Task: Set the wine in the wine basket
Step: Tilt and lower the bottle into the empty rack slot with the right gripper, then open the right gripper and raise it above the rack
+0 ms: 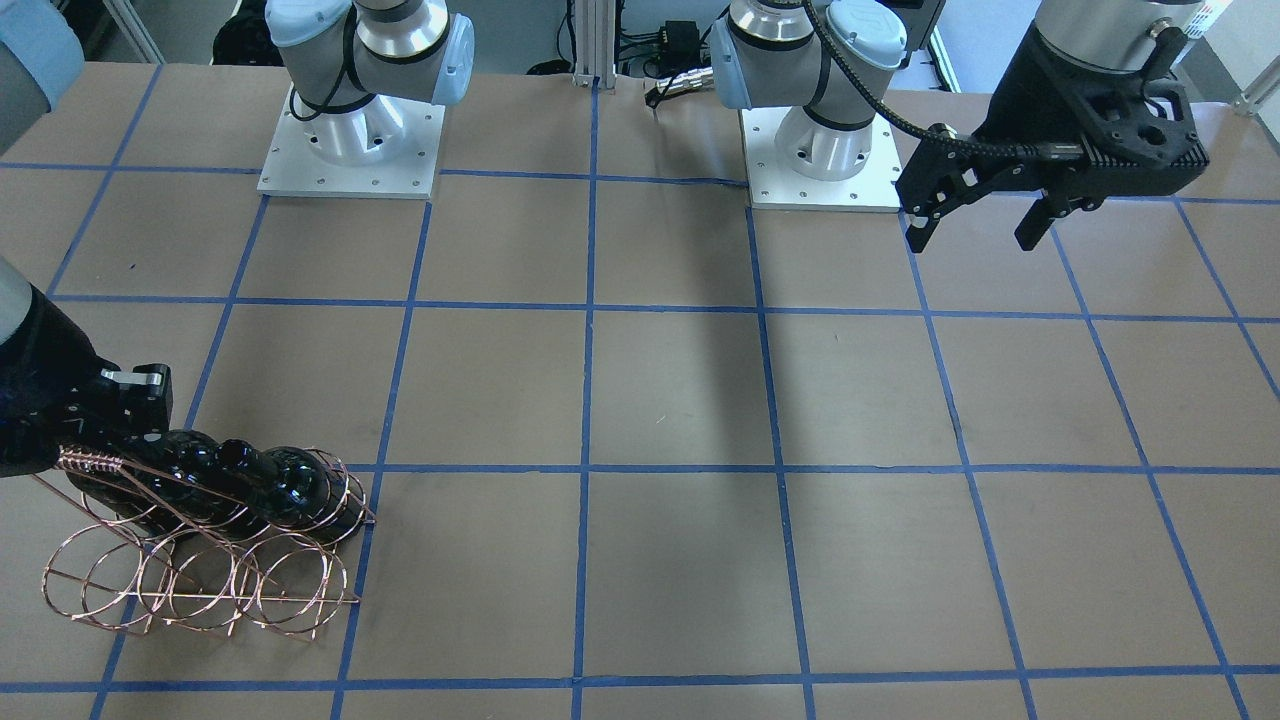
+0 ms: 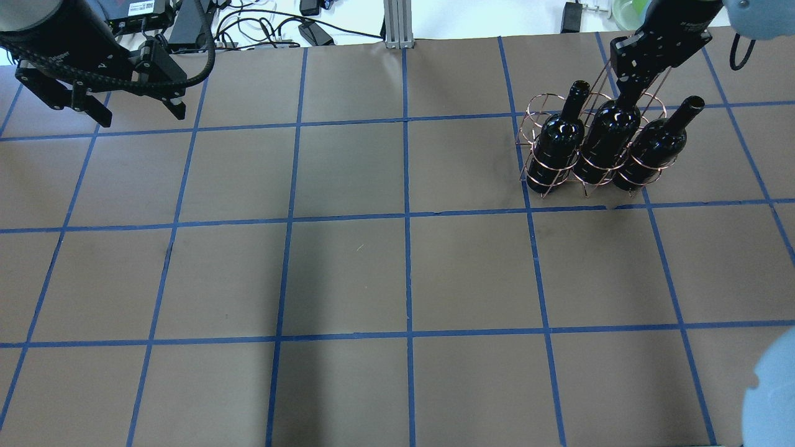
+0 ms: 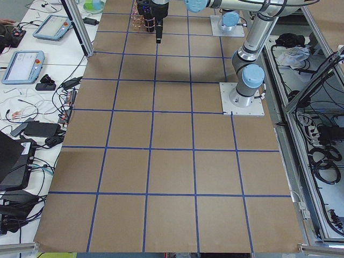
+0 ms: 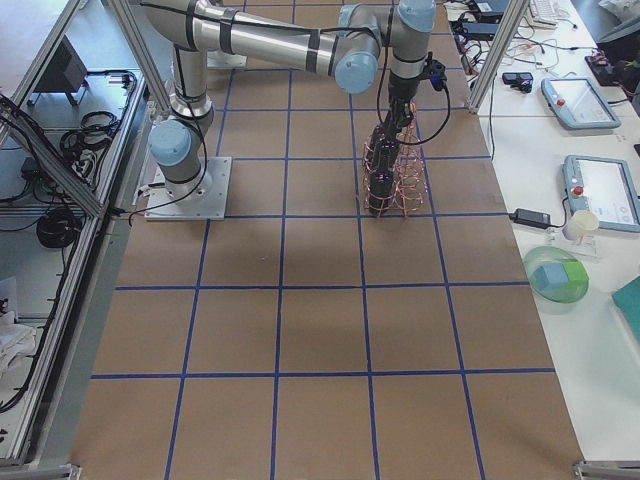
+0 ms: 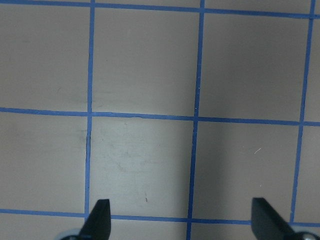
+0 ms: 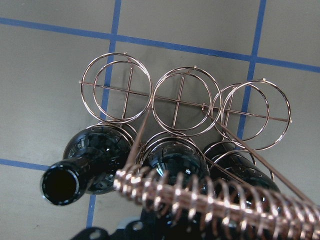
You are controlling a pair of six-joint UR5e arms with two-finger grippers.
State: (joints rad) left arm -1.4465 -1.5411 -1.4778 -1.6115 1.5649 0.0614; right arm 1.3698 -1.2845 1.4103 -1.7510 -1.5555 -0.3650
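The copper wire wine basket (image 2: 529, 118) stands at the table's far right, at the near left in the front view (image 1: 200, 585). Three glossy black wine bottles lean in its rings: left (image 2: 556, 146), middle (image 2: 612, 133), right (image 2: 652, 149). My right gripper (image 2: 628, 93) is shut on the middle bottle's neck, which it hides. The right wrist view looks down over the coiled handle (image 6: 200, 197) at the left bottle's open mouth (image 6: 60, 185) and the basket's empty rings (image 6: 182, 102). My left gripper (image 2: 138, 113) hangs open and empty over the far left, its fingertips (image 5: 100, 212) wide apart above bare paper.
The table is brown paper with a blue tape grid (image 2: 407, 217). Both arm bases (image 1: 350, 140) (image 1: 825, 150) stand at the robot's edge. Cables (image 2: 261, 28) lie past the far edge. Tablets (image 4: 580, 100) and a green bowl (image 4: 555, 280) sit on the side bench.
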